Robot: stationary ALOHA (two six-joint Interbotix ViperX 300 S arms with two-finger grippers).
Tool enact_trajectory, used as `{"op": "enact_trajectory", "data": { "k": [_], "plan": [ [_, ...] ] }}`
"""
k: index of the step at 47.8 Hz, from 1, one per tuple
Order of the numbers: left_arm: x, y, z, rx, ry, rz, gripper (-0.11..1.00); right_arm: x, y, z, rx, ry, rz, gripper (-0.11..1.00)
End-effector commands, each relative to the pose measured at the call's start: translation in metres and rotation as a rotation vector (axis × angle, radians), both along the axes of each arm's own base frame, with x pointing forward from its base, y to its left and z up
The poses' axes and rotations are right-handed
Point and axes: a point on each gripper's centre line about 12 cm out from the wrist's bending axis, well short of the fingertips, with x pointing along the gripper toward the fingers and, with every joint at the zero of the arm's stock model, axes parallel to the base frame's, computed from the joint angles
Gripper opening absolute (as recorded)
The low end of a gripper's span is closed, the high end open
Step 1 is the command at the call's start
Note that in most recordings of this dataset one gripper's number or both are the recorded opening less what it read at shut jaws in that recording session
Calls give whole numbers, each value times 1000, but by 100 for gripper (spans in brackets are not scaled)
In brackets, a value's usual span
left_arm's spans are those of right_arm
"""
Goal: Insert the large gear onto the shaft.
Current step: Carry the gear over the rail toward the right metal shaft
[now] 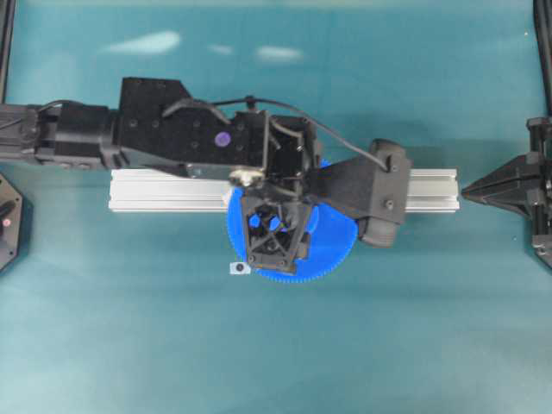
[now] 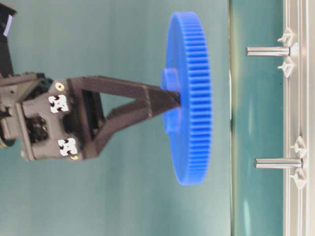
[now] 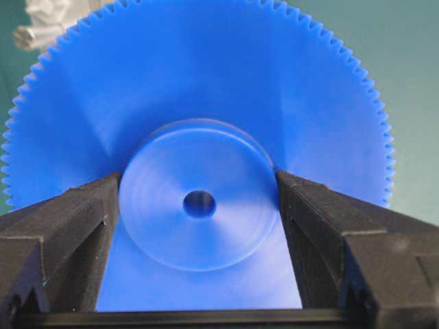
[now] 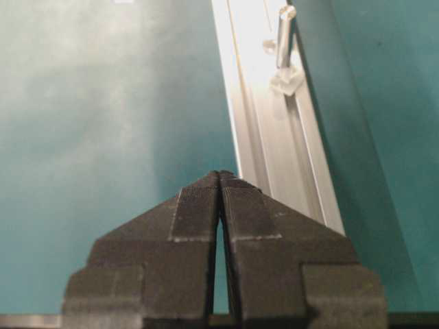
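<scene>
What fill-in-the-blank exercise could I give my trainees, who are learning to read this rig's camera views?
1. The left gripper grips the large gear by its raised ____.
2. The colour of that gear is ____.
3. The fingers of the right gripper are ____.
4. In the table-level view, ____ metal pins, such as this pin, stand on the aluminium rail.

Missing words: hub; blue; shut; two

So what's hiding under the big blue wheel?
From overhead, the large gear held by the left gripper covers part of the silver rail and the teal table. Any shaft directly beneath is hidden there.
</scene>
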Motion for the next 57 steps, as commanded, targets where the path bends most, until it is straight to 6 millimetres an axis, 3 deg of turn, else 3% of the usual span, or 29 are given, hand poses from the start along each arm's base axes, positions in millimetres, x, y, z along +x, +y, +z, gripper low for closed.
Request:
{"op": "enact_trajectory", "data": {
  "k": [1, 26, 43, 57],
  "plan": [
    [1, 5, 29, 4, -64, -3, 76, 2, 0, 4, 8, -16, -7, 6],
    [14, 32, 27, 34, -60, -29, 76, 0, 0, 4, 8, -25, -7, 6],
    [40, 53, 5, 54, -65, -40, 76, 0, 0, 4, 8, -25, -7, 6],
    [55, 56, -14, 61, -44, -65, 76, 0, 0, 5, 9, -30, -7, 6]
  ]
}}
